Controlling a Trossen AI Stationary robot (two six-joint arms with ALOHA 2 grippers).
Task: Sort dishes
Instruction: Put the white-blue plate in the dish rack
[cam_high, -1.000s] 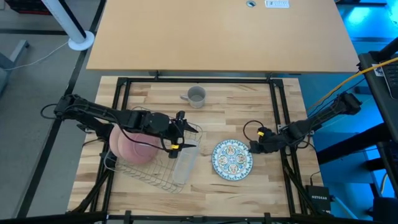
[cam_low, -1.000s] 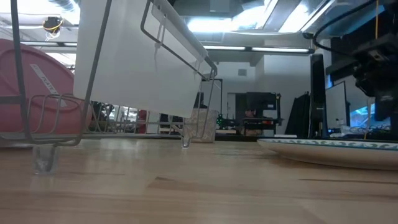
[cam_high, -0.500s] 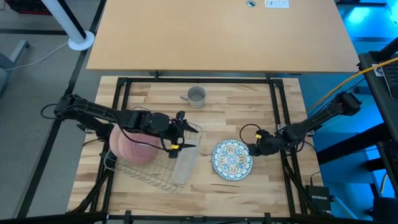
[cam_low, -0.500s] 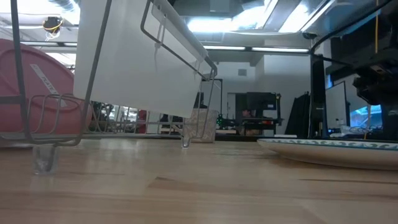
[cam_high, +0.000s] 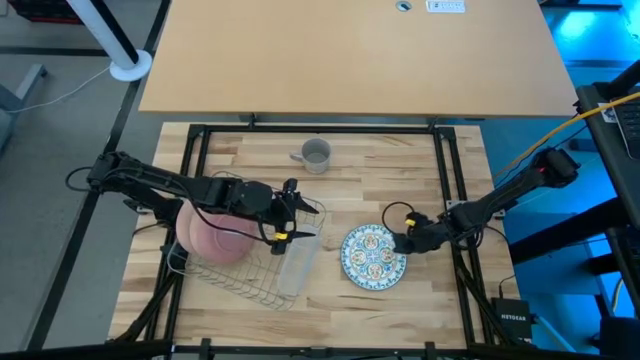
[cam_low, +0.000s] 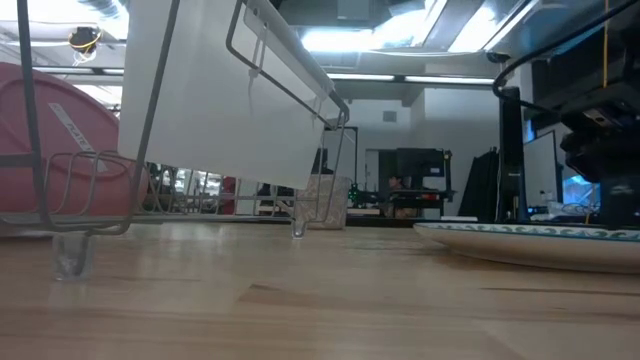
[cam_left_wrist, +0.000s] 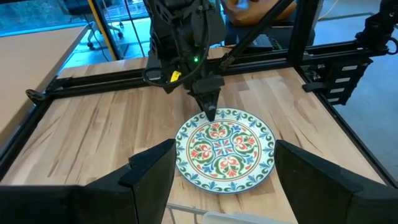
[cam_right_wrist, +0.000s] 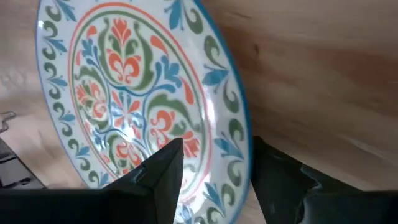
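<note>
The right gripper (cam_high: 399, 243), fingers spread, is reaching the rim of the patterned plate (cam_high: 373, 257) lying flat on the surface (cam_high: 400, 170). The left gripper (cam_high: 291, 212), fingers spread, is hovering over the rack (cam_high: 250, 275) holding the pink plates (cam_high: 213, 236). Next move: straddling and pinching the rim.

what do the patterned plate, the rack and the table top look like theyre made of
Patterned plate: probably glazed ceramic or melamine; a smooth white face with a crisp printed pattern and a slight sheen.
Rack: thin bare metal wire, silvery, possibly chromed.
Table top: wood, butcher-block style; joined pale strips with visible grain, matte finish.
</note>
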